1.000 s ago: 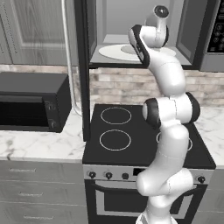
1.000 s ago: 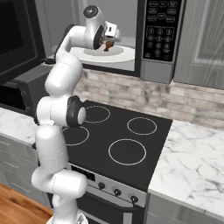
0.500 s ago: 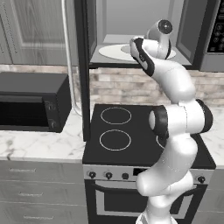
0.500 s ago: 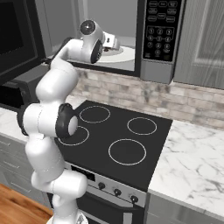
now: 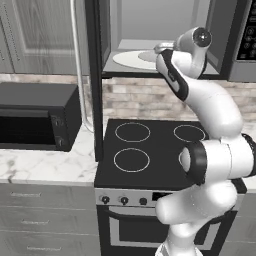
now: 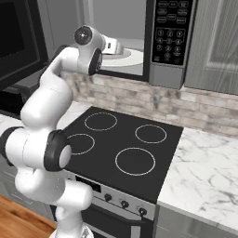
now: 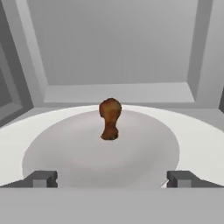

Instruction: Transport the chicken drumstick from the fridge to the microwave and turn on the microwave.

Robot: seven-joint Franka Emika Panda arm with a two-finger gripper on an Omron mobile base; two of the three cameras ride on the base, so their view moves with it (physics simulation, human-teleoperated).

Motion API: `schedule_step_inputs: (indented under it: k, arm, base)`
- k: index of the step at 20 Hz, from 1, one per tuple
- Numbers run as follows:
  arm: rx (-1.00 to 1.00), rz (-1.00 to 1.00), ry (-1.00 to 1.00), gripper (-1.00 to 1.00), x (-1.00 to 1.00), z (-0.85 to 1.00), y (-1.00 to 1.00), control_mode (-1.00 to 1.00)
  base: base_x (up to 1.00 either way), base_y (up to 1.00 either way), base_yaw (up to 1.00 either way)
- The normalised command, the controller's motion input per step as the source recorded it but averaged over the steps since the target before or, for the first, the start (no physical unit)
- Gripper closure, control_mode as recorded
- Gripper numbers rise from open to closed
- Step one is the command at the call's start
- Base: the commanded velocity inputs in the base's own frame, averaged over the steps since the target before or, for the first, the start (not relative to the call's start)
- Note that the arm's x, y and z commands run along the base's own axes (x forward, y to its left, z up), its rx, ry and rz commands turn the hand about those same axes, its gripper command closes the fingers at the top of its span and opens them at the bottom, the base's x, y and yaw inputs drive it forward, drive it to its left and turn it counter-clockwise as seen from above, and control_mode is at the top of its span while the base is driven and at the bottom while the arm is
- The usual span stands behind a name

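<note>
Nowhere legible writing except microwave (image 6: 173,42) keypad digits

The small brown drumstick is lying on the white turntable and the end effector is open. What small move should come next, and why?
Probably draw the end effector straight back out of the dark grey microwave. The small brown chicken drumstick lies free on the white round turntable, apart from both fingertips, and the door cannot be shut while the arm reaches inside.

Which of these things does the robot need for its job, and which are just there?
Needed: drumstick, lying free on the turntable; microwave, door open; gripper, open.

Just there: stove, black countertop oven, marble counter.
</note>
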Motion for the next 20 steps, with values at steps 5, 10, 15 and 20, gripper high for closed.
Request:
schedule_step_inputs:
  k: [5,10,15,20]
  arm:
    - [0.00,0.00,0.00,-1.00,-0.82,0.45,0.07,-1.00]
    - [0.00,0.00,0.00,-1.00,-0.93,0.11,0.06,-1.00]
    - [-0.06,0.00,-0.02,-1.00,-0.65,-0.04,0.17,-1.00]
    - [0.00,0.00,0.00,-1.00,-0.68,0.08,0.16,-1.00]
  base:
    - [0.00,0.00,0.00]
    - [0.00,0.00,0.00]
    - [0.00,0.00,0.00]
    - [0.00,0.00,0.00]
